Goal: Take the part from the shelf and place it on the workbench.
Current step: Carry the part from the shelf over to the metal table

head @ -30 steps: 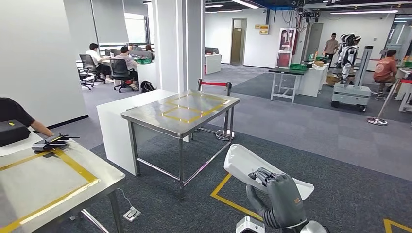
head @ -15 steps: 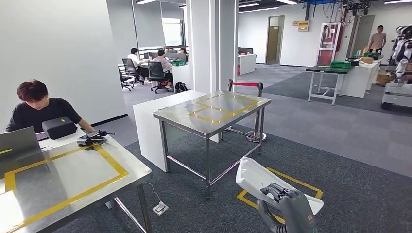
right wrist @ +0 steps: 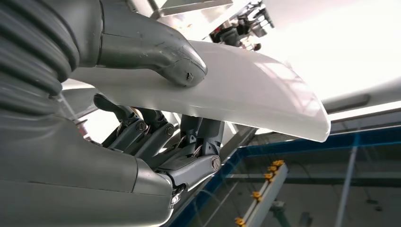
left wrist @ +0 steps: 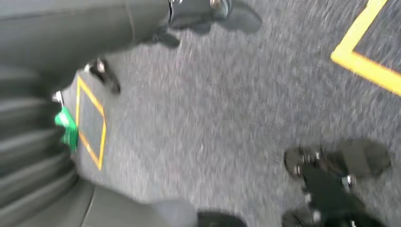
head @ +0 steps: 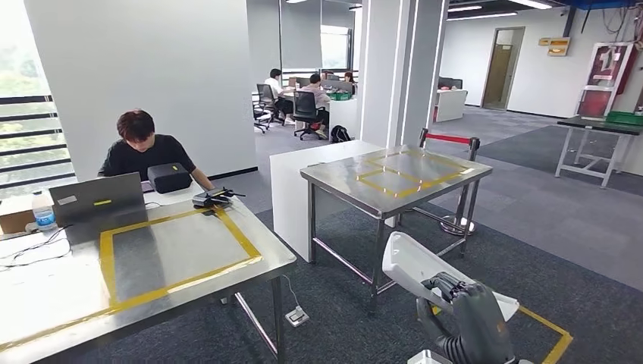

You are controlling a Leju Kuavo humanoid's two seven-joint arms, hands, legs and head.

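A white curved plastic part (head: pixel 421 271) is held low at the right of the head view by my right hand (head: pixel 472 317). In the right wrist view the thumb (right wrist: pixel 158 53) presses one face of the part (right wrist: pixel 250 97) and the dark fingers (right wrist: pixel 189 142) clamp the other. A steel workbench (head: pixel 261 262) marked with a yellow tape rectangle stands near on the left. A second taped steel table (head: pixel 337 182) stands ahead in the middle. In the blurred left wrist view my left hand (left wrist: pixel 142 28) hangs over grey carpet, and how its fingers lie is unclear.
A person sits behind the near bench with a laptop (head: pixel 98 206), a black box (head: pixel 168 177), a small device (head: pixel 212 198) and a bottle (head: pixel 44 216). A white cabinet (head: pixel 296 182) and a red-belt stanchion (head: pixel 464 182) flank the middle table. Yellow floor tape (head: pixel 557 337) lies at the right.
The camera has turned left, so the whole scene has slid right and the near bench and seated person have come in. The part stays in my right hand.
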